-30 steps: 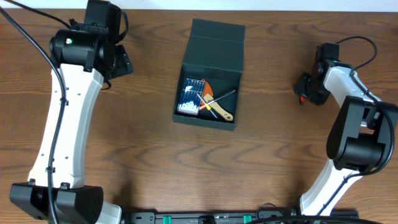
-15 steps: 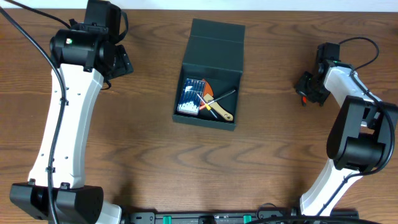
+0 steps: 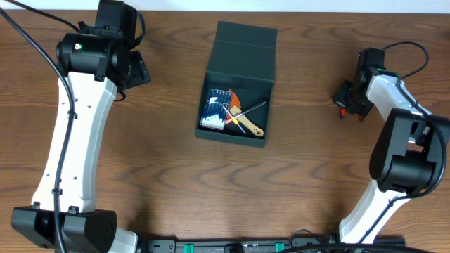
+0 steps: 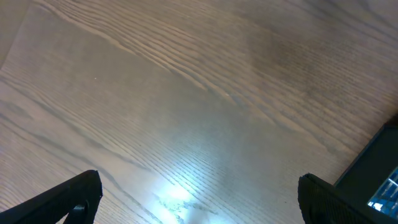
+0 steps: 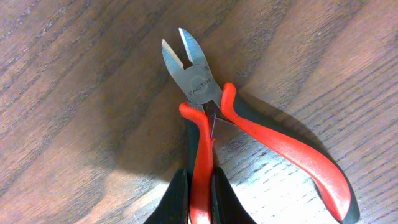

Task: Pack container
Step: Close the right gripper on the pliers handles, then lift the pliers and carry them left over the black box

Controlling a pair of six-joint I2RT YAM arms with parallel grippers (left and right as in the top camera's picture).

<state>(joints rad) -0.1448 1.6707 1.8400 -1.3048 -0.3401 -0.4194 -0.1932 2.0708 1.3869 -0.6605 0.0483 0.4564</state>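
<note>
The dark container [image 3: 244, 43] stands open at the middle back of the table, lid flap folded away. Inside lie a blue case of bits [image 3: 214, 109], an orange tool [image 3: 235, 103] and a wooden-handled tool [image 3: 250, 127]. Red-and-black cutting pliers [image 5: 199, 84] lie on the table at the right, jaws slightly apart. My right gripper [image 5: 200, 186] is shut on one pliers handle, and the other handle [image 5: 292, 155] splays free. In the overhead view that gripper [image 3: 346, 102] sits over the pliers. My left gripper [image 4: 199, 193] hangs open above bare wood left of the container [image 4: 376, 168].
The wooden table [image 3: 140, 161] reaches out to the front on both sides of the container. Black cables run off the back edge behind each arm. A black rail [image 3: 232, 246] lines the front edge.
My right gripper's fingers have closed in onto the pliers handle. The left arm and the container have not moved.
</note>
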